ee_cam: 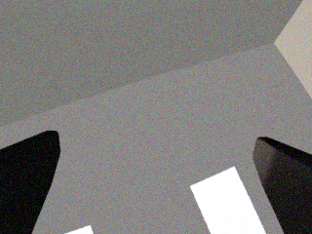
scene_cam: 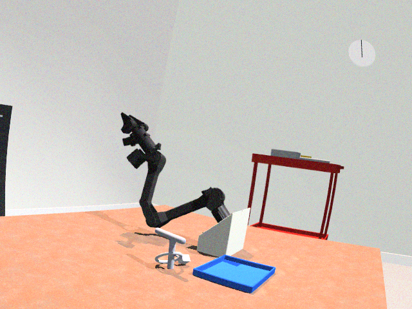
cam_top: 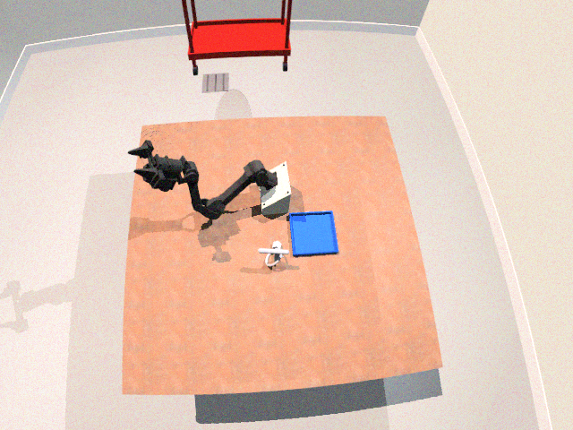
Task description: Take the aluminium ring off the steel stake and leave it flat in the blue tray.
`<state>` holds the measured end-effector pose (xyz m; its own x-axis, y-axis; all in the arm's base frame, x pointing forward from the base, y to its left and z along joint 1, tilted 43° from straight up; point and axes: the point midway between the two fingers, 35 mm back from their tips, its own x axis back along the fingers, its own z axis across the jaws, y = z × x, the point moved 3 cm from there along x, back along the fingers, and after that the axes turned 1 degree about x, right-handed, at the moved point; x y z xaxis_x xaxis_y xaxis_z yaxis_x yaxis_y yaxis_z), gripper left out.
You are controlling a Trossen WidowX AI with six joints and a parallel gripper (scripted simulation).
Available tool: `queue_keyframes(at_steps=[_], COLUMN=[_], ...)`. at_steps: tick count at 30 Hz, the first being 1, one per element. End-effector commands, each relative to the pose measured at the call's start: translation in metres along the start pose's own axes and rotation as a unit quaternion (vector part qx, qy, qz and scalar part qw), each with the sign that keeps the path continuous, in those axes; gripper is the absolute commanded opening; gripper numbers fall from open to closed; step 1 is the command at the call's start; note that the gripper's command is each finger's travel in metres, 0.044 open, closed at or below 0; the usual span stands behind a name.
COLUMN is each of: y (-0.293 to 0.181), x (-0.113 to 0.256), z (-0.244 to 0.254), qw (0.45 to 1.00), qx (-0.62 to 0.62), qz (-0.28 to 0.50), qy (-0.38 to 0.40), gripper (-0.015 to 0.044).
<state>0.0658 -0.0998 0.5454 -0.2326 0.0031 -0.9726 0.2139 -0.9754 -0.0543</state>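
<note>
The aluminium ring (cam_top: 266, 262) (scene_cam: 161, 255) lies around the foot of the steel stake (cam_top: 276, 245) (scene_cam: 171, 255), under its cross-bar (cam_top: 273, 251) (scene_cam: 170, 235). Its small tab (scene_cam: 185, 257) points toward the blue tray (cam_top: 312, 233) (scene_cam: 234, 271), which stands empty just beside the stake. My gripper (cam_top: 137, 161) (scene_cam: 126, 123) (ee_cam: 160, 144) is open and empty. It is raised high over the table's far left edge, well away from the stake and tilted upward. The wrist view shows only wall and ceiling between the two fingers.
The arm's grey base block (cam_top: 276, 193) (scene_cam: 224, 234) stands right behind the tray. A red cart (cam_top: 238, 38) (scene_cam: 292, 192) stands on the floor beyond the orange table (cam_top: 277, 323) (scene_cam: 66, 266).
</note>
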Motion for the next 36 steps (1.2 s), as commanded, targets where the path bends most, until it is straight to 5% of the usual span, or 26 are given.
queue_keyframes(at_steps=[1,8,21,36], y=[0.000,-0.039,-0.161,-0.238], x=[0.000,0.001,0.023,0.060], z=[0.000,0.005,-0.010,-0.061], qw=[1.000,0.998,0.963,0.899], qx=[0.000,0.044,0.165,0.279], qz=[0.000,0.049,0.205,0.316], qy=[0.000,-0.011,-0.058,-0.120], gripper=[0.0374,0.0200,0.0200,0.0200])
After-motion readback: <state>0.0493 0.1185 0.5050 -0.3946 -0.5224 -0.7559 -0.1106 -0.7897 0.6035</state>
